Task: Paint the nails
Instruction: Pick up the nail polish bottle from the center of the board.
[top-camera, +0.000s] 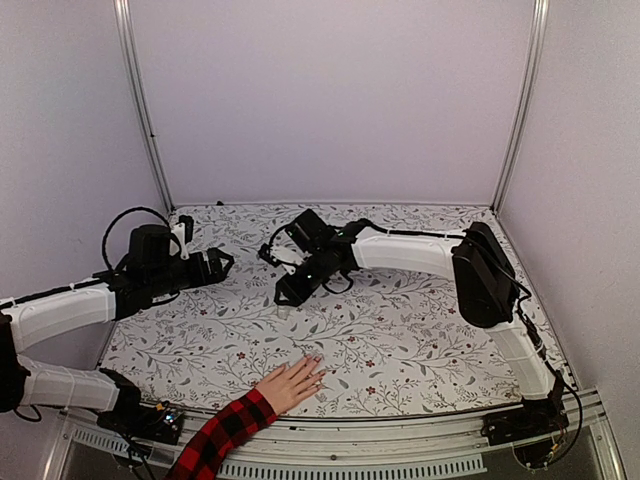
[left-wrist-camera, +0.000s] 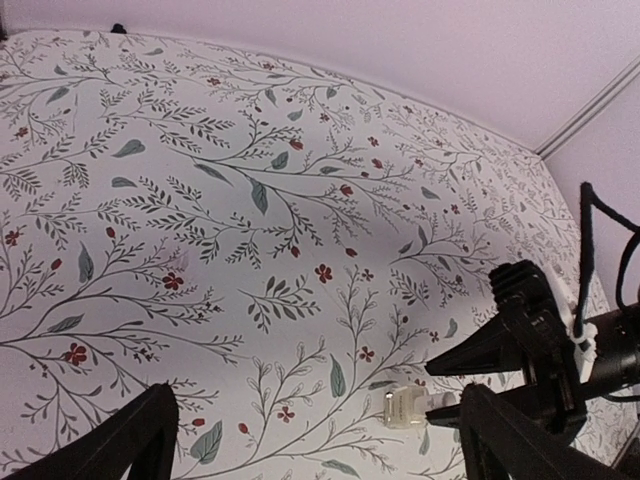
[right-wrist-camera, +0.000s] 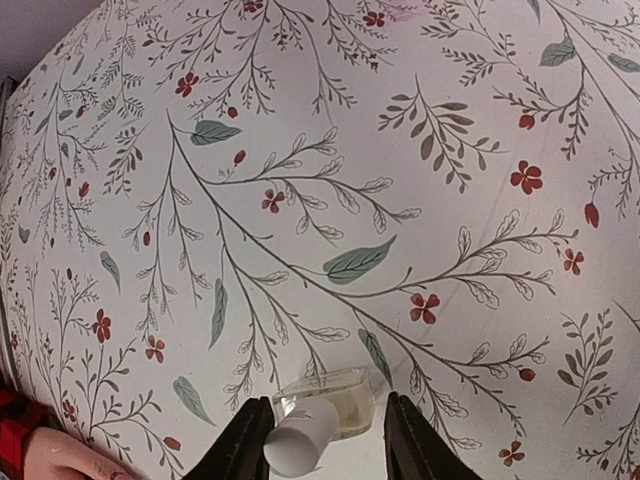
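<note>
Right wrist view gives the closest look at the work in hand: the right gripper (right-wrist-camera: 325, 402) has its two fingers drawn in on either side of a small clear bottle (right-wrist-camera: 335, 400) that lies tilted on the flowered table (right-wrist-camera: 300, 150), white cap (right-wrist-camera: 295, 445) toward the camera. The fingers look to be touching the glass, though whether they press firmly cannot be told. Securing the bottle is probably the first step toward opening it. The same view catches only a sliver of skin and red plaid at its lower left corner. The top external view shows what that is: a person's hand (top-camera: 292, 383) resting flat near the front edge of the table, plaid sleeve (top-camera: 225, 430) behind it, the nails (top-camera: 316, 362) pointing toward the bottle and lying near it, dark red as far as can be seen. The hand is likely parked there so both arms can reach it. The left gripper (left-wrist-camera: 315, 392) hangs well apart at the left, its jaws spread wide on nothing. Its own camera frames the bottle and the right gripper from the side, as if waiting to take the cap.
</note>
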